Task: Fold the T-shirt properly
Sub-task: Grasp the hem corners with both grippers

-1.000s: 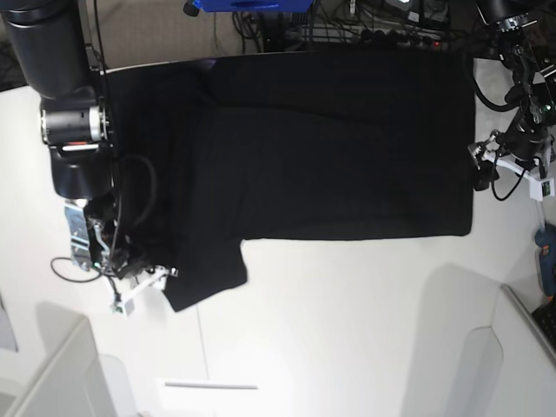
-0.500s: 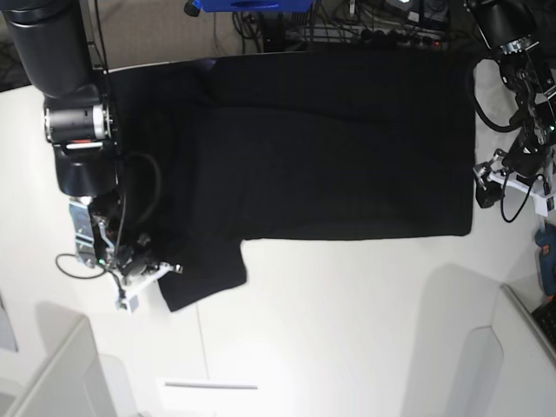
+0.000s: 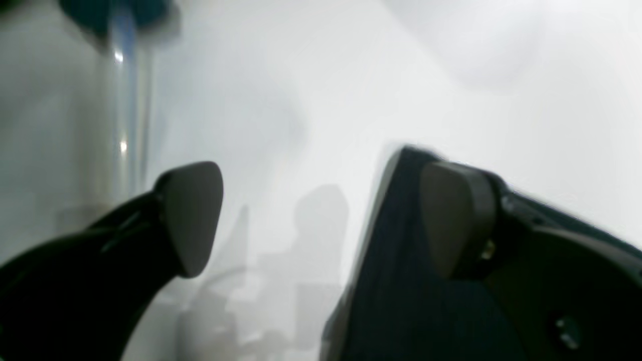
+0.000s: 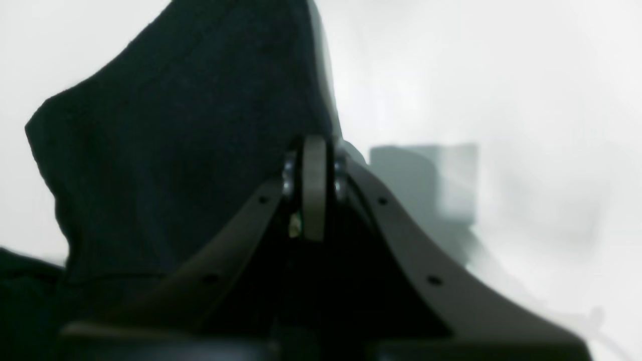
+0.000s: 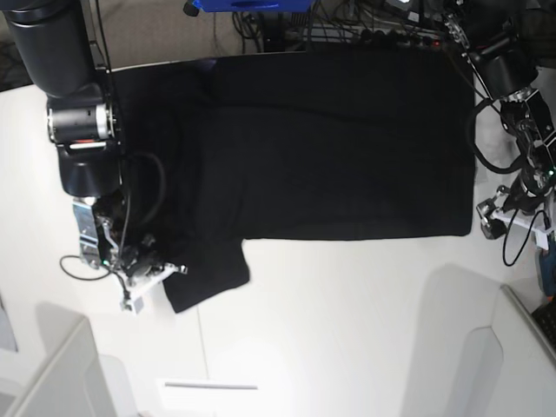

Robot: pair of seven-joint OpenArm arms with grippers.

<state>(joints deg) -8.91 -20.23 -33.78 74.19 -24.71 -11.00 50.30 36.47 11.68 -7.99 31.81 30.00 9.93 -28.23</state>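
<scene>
Rt wrist cam gives you what base can't: right gripper [image 4: 314,188] pads pressed together at the sleeve edge, cloth between them unclear. Lt wrist cam: left gripper [image 3: 321,220] spread wide, nothing between, one pad over the T-shirt [image 3: 401,281] corner. Base view: one T-shirt [image 5: 321,143] flat, plain side up, on the white table [image 5: 347,339], 2 arms, one sleeve sticking toward you.

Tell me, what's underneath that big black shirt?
A white table shows around the T-shirt. Whatever lies directly beneath the cloth, and its underside, stay covered from every view.
</scene>
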